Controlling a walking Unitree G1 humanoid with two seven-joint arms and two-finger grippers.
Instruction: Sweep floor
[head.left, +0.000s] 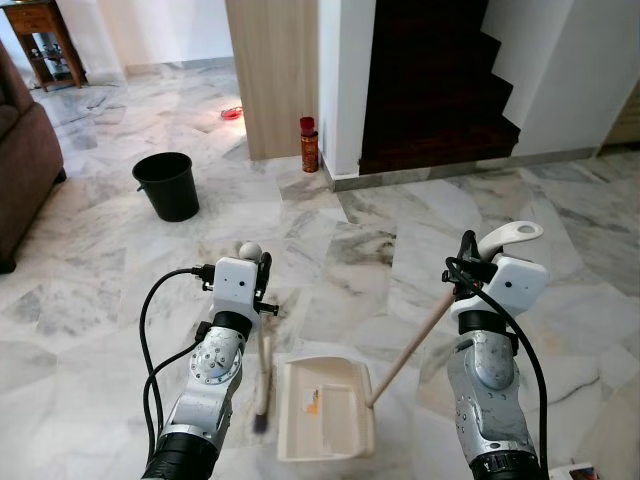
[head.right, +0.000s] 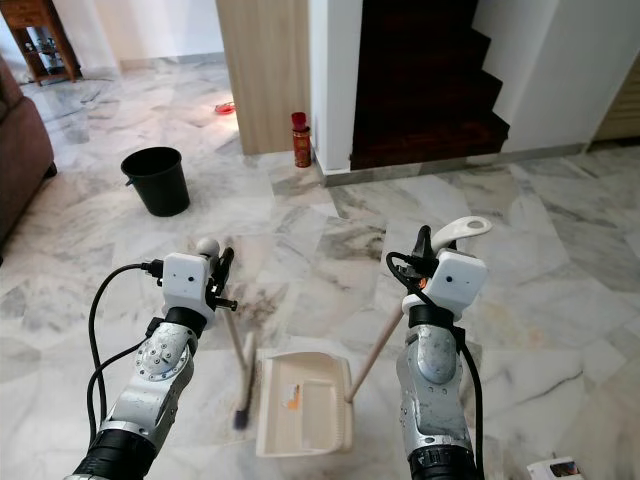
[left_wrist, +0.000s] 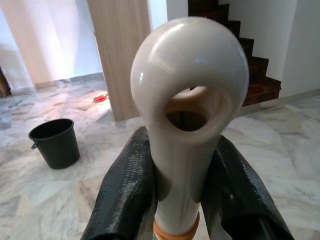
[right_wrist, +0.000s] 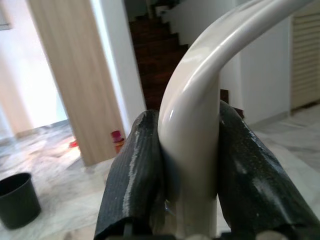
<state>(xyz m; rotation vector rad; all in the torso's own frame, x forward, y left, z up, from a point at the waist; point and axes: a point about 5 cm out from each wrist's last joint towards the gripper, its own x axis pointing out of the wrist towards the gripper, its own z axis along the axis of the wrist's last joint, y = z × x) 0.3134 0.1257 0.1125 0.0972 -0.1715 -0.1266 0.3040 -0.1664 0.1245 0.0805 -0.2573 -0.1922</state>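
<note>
My left gripper is shut on the cream handle of a small broom. The handle's rounded end with a hole sticks out between the black fingers. The broom's dark bristles touch the marble floor just left of the dustpan. My right gripper is shut on the curved cream handle of the dustpan. Its long stick slopes down to the cream dustpan tray, which rests flat on the floor between my arms with an orange scrap inside.
A black bucket stands on the floor ahead to the left. A red bottle sits by the wooden pillar. Dark stairs rise ahead on the right. A brown sofa is at the far left.
</note>
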